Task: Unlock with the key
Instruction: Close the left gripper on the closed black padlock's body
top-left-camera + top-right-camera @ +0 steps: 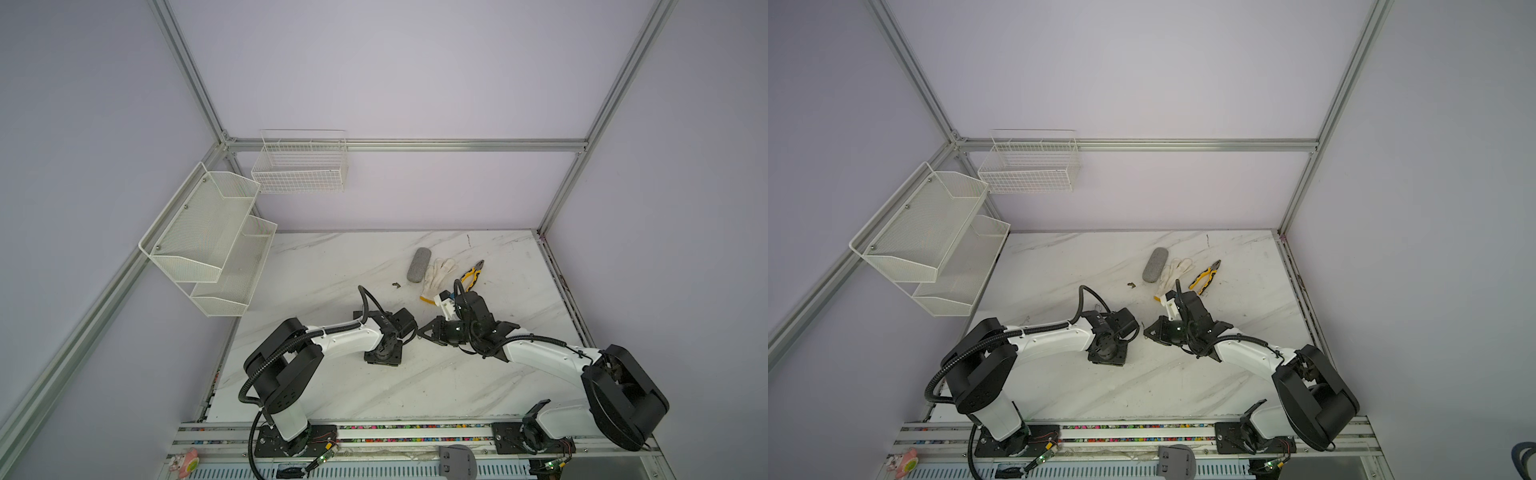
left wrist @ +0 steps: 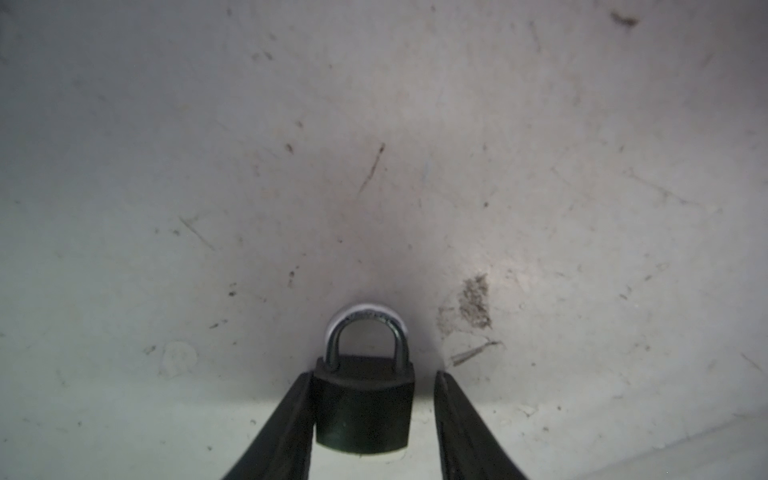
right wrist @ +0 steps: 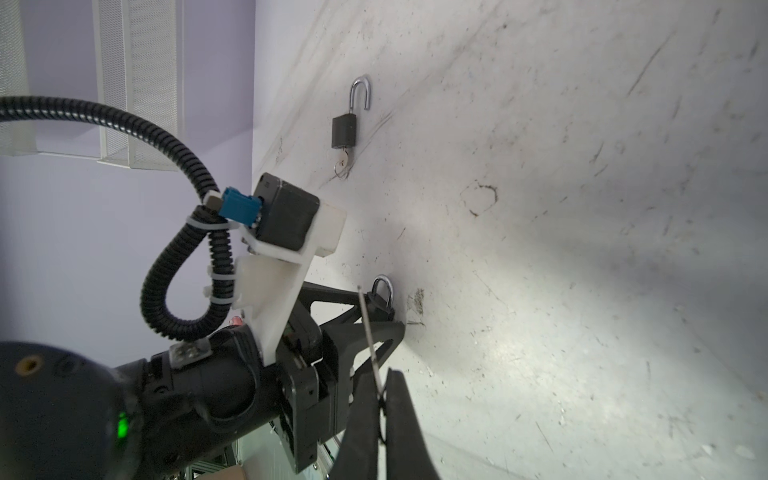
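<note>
Left wrist view shows the padlock [image 2: 363, 411] on the surface [image 2: 374, 124] between the fingers of the left tool [image 2: 374, 374]. One finger touches its side and a sliver of gap shows at the other, so it is bracketed but not clamped. Its shackle is seated, so it reads as locked. In the right wrist view the right tool [image 3: 381, 376] is clenched on the key [image 3: 368, 320] (seen edge-on, a thin blade), its tip near the padlock but apparently not in it. Still to do, I judge: firm the grip, find the hidden keyway, insert, turn. A second padlock [image 3: 344, 129] lies open farther off.
</note>
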Tool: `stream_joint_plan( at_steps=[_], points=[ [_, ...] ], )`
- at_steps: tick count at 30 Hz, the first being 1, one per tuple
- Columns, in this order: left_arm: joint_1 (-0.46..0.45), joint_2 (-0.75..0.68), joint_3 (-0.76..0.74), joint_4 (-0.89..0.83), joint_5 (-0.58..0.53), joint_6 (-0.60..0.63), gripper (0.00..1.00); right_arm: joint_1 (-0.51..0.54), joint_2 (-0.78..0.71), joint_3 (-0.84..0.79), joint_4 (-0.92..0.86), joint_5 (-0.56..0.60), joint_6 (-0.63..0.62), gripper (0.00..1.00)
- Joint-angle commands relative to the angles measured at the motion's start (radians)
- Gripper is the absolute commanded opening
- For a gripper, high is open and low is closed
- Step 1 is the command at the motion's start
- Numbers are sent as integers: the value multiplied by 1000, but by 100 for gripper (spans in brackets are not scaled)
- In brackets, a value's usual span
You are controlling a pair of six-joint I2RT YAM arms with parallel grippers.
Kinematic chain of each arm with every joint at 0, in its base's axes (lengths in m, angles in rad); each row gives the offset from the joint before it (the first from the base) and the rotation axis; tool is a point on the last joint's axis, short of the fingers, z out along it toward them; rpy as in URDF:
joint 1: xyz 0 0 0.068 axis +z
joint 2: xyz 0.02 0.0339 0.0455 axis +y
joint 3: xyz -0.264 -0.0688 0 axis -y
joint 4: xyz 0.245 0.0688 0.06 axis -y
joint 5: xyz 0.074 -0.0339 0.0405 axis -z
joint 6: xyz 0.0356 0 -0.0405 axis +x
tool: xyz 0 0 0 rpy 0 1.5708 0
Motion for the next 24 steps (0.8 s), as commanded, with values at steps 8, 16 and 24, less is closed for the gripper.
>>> stream_joint_plan(
  at_steps=[8, 16, 24],
  points=[
    [-11, 38, 68, -37, -30, -36, 40, 0, 22, -3, 23, -17, 10, 0],
    [-10, 61, 74, -38, -42, -45, 38, 0, 22, -5, 32, -20, 14, 0],
    [-11, 74, 72, -34, -45, -47, 38, 0, 12, -4, 32, -19, 12, 0]
  ],
)
